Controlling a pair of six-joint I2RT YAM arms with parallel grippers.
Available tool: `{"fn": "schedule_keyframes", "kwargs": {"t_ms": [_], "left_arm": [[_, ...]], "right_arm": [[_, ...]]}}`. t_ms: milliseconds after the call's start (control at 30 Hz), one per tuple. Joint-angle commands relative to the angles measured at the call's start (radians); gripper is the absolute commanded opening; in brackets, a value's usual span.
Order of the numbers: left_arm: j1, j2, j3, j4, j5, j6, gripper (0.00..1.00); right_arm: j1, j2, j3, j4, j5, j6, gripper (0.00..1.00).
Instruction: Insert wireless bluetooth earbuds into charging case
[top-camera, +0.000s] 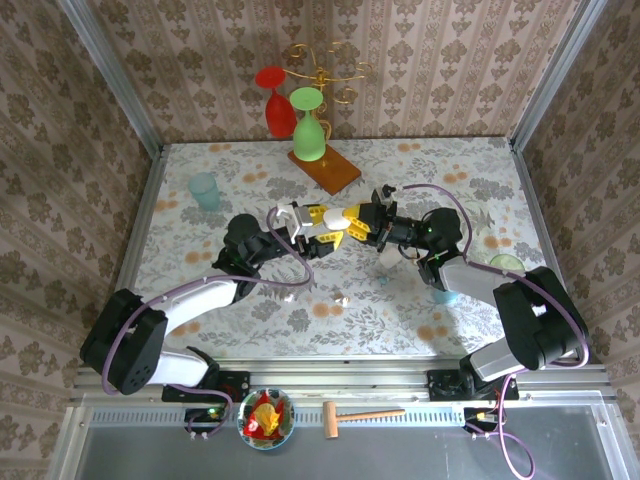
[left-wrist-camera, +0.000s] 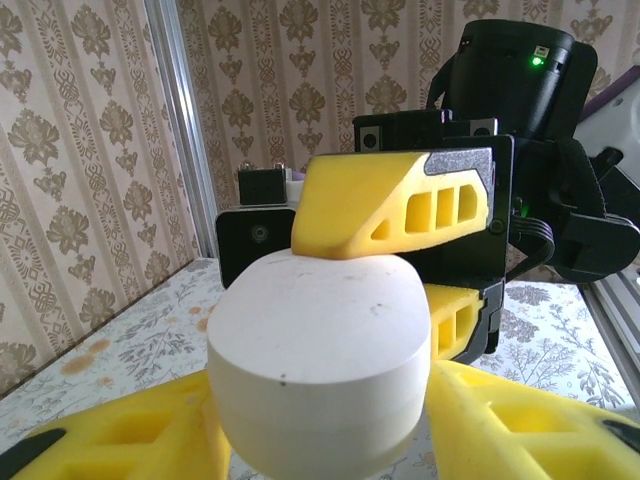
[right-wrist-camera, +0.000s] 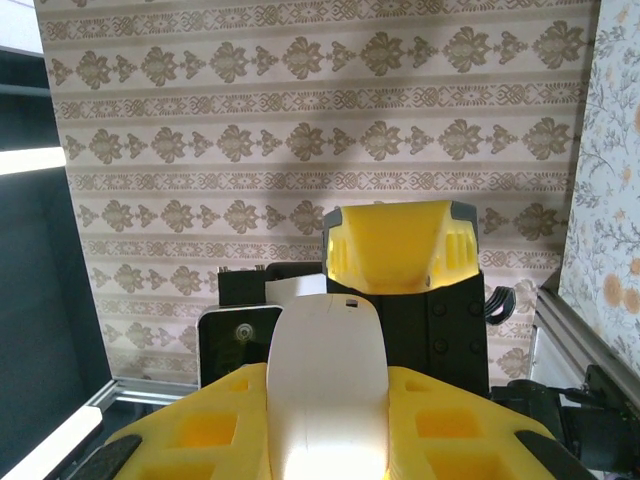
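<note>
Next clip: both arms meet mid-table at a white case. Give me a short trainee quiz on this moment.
1. True or false: the case rests on the table.
2. The right gripper is: A) open and empty, B) shut on the case, C) shut on an earbud.
3. How many earbuds lie loose on the table, near the left arm?

Key
1. False. It is held up in the air, where the two grippers meet.
2. B.
3. Two: one and another, both tiny white bits.
</note>
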Motion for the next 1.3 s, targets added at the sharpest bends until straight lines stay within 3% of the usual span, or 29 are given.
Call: {"fn": "schedule_keyframes", "kwargs": {"t_ms": [0,67,167,467,667,700,767,867,1133,1167,1267], "left_arm": [[0.000,0.005,0.031,0.024,0.025,-0.006,0.45],[0.001,0.002,0.032,0.025,0.024,-0.013,0.43],[0.000,-0.002,0.037,0.030,0.018,-0.019,0.57],[0.000,-0.007,0.045,0.031,0.018,-0.036,0.56],[-0.001,-0.001,0.047,0.027,0.030,-0.034,0.42],[0.000,0.001,0.047,0.027,0.030,-0.035,0.43],[-0.001,0.003,0.043,0.028,0.028,-0.033,0.55],[-0.001,0.005,0.041,0.030,0.024,-0.031,0.57],[-0.001,0.010,0.045,0.029,0.030,-0.031,0.35],[-0.001,0.010,0.045,0.029,0.031,-0.031,0.33],[-0.001,0.007,0.045,0.022,0.029,-0.034,0.28]], "right_arm": [[0.007,-0.028,0.023,0.041,0.022,0.008,0.02],[0.008,-0.026,0.022,0.042,0.022,0.008,0.02],[0.008,-0.023,0.018,0.040,0.022,0.006,0.02],[0.008,-0.020,0.017,0.038,0.019,0.005,0.02],[0.010,-0.022,0.021,0.039,0.021,0.006,0.02],[0.010,-0.025,0.023,0.039,0.021,0.007,0.02],[0.010,-0.029,0.029,0.039,0.019,0.006,0.02],[0.010,-0.032,0.030,0.039,0.019,0.009,0.02],[0.010,-0.031,0.027,0.037,0.022,0.009,0.02],[0.010,-0.032,0.026,0.037,0.022,0.008,0.05],[0.008,-0.045,0.028,-0.004,0.021,-0.029,0.32]]}}
